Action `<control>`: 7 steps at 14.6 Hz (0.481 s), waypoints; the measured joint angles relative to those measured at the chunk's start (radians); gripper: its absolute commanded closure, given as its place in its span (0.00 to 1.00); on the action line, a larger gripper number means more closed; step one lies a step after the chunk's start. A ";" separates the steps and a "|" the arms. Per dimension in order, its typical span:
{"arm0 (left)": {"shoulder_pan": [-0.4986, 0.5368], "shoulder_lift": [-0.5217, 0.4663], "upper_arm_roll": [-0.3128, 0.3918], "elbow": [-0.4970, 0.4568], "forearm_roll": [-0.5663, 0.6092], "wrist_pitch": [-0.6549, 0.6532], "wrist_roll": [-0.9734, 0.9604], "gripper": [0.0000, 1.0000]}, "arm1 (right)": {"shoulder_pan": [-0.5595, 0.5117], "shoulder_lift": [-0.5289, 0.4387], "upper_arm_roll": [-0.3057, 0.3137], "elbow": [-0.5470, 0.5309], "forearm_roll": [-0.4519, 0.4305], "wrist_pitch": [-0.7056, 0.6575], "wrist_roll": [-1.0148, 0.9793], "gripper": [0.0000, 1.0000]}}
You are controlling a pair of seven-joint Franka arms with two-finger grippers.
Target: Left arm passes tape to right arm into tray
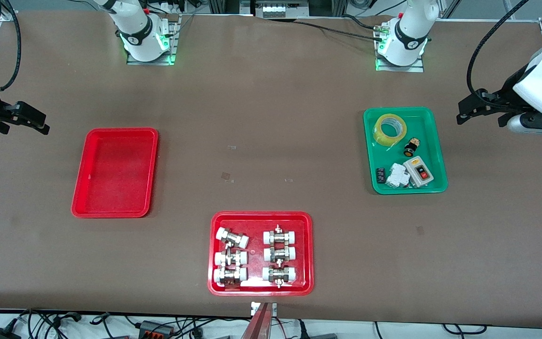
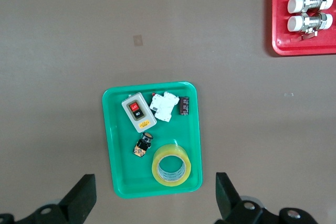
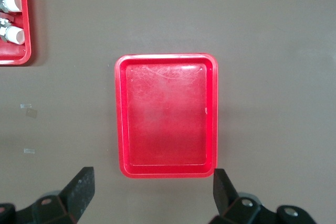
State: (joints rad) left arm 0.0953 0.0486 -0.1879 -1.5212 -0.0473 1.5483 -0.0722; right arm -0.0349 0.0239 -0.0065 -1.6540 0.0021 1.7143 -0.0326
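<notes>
Tape: the tape (image 1: 390,128) is a translucent yellow roll with a white inner core, lying flat with its hole facing up; the left wrist view shows it the same way (image 2: 171,164).
Tape's place: it sits in the green tray (image 1: 435,141), in the corner nearest the robot bases, toward the left arm's end of the table.
Tray-mates: a black-and-yellow button (image 1: 410,148) lies just beside the tape; nearer the front camera sit a grey switch box (image 1: 418,171), a white breaker (image 1: 397,176) and a small dark part (image 1: 380,175).
Writing: the switch box carries a red and a black button with small white letters, too small to read.
Tray: the tray (image 1: 115,172) is plain red and shallow with rounded corners, toward the right arm's end of the table.
Fittings tray: the red tray with fittings (image 1: 307,249) lies by the table's front edge, holding six metal fittings (image 1: 279,255) with white caps.
Left gripper: the left gripper (image 1: 480,108) hovers over the table just beside the green tray, fingers spread wide, holding nothing.
Right gripper: the right gripper (image 1: 25,118) hangs over the table's edge at the right arm's end, fingers wide apart and empty.
</notes>
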 measured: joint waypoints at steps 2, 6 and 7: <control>0.000 0.000 0.000 0.000 0.000 -0.001 0.000 0.00 | 0.000 -0.003 0.000 0.000 0.000 -0.002 0.000 0.00; 0.000 0.000 0.000 0.000 0.000 -0.011 0.000 0.00 | 0.000 -0.006 0.000 0.000 0.000 -0.003 0.000 0.00; 0.000 0.000 0.000 -0.001 0.000 -0.032 0.000 0.00 | 0.000 -0.006 0.000 0.000 0.000 -0.003 0.000 0.00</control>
State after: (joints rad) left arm 0.0954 0.0488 -0.1880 -1.5219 -0.0473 1.5164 -0.0719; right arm -0.0349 0.0176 -0.0065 -1.6540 0.0020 1.7109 -0.0326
